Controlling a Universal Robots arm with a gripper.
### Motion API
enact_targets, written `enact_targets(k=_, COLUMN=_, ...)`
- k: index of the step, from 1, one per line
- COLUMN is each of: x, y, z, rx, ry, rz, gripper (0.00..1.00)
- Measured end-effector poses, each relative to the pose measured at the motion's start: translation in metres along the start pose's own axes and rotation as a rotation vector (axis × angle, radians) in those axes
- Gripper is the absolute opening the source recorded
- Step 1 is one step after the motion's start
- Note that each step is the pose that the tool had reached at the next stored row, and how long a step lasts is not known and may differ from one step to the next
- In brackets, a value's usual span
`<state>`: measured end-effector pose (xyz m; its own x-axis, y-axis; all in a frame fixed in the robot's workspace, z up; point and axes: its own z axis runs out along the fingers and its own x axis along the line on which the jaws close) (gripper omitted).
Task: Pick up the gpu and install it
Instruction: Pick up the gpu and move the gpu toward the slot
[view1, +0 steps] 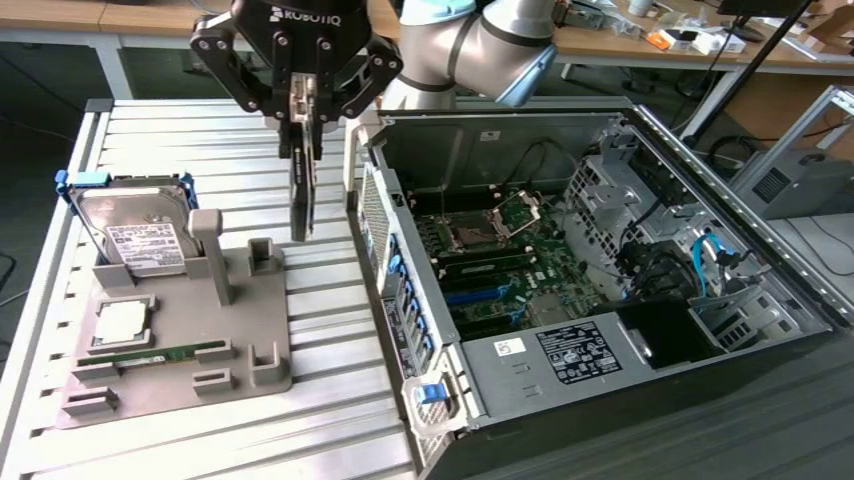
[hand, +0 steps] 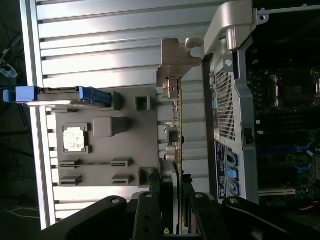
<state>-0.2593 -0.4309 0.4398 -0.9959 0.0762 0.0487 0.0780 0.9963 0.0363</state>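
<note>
The gpu (hand: 178, 150) is clamped edge-on in the gripper (hand: 175, 210) and hung upright in the air. A thin dark board is seen, with a silver bracket (hand: 175, 62) at one end. It is held between the grey fixture (view1: 200, 330) and the open computer case (view1: 380, 215).

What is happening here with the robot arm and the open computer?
The arm's gripper is shut on the gpu, which hangs on edge in the air between the grey holder tray and the open computer case. The card is not yet in the case. A hard drive stands in the tray, and a memory stick lies in it.
</note>
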Motion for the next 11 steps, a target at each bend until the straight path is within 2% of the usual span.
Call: enact_targets(k=11, x=-0.0085, y=0.0007, z=-0.0004, rx=0.0007, ry=0.0089, rz=0.000, gripper=0.27)
